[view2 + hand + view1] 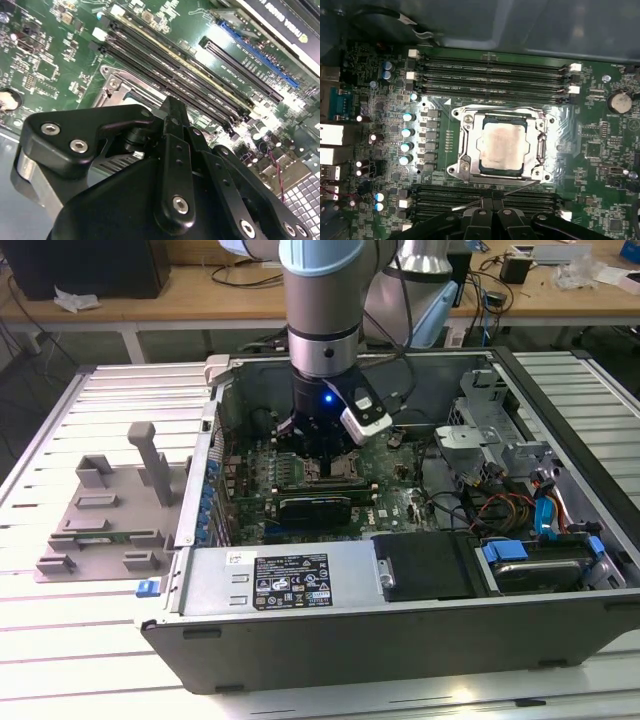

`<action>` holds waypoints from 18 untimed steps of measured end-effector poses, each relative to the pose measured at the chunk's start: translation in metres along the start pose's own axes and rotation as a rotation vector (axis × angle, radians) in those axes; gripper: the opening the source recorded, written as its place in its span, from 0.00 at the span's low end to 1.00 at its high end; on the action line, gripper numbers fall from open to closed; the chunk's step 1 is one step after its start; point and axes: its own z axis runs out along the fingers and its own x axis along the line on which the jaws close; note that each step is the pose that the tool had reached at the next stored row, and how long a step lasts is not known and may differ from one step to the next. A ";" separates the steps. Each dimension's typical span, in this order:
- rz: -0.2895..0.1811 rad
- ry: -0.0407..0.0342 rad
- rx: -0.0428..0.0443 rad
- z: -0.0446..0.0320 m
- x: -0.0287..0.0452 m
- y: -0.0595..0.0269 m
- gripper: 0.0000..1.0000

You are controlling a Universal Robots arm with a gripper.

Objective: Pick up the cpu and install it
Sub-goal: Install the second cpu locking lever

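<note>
Tray (100, 510): we see it at the exterior view's left, outside the case (400, 640).
Gripper (325, 445): we hover inside the case over the motherboard; grasp state we cannot tell.
Cpu (501, 147): seated in its socket (462, 150) in the first wrist view, so it looks placed.
Writing: we read 'QUADRO' on the graphics card in the second wrist view.

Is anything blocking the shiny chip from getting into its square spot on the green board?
Nothing visible blocks it. In the first wrist view the cpu already lies inside the socket on the motherboard, with nothing lying over it. In the exterior view the claw hangs over that spot inside the computer case.
</note>
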 end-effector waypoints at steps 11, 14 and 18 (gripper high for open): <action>0.000 -0.0035 0.0002 0.0098 0.0208 -0.0030 0.11; 0.000 -0.0037 -0.0007 0.0102 0.0217 -0.0074 0.11; 0.000 -0.0117 -0.0121 0.0115 0.0229 -0.0093 0.11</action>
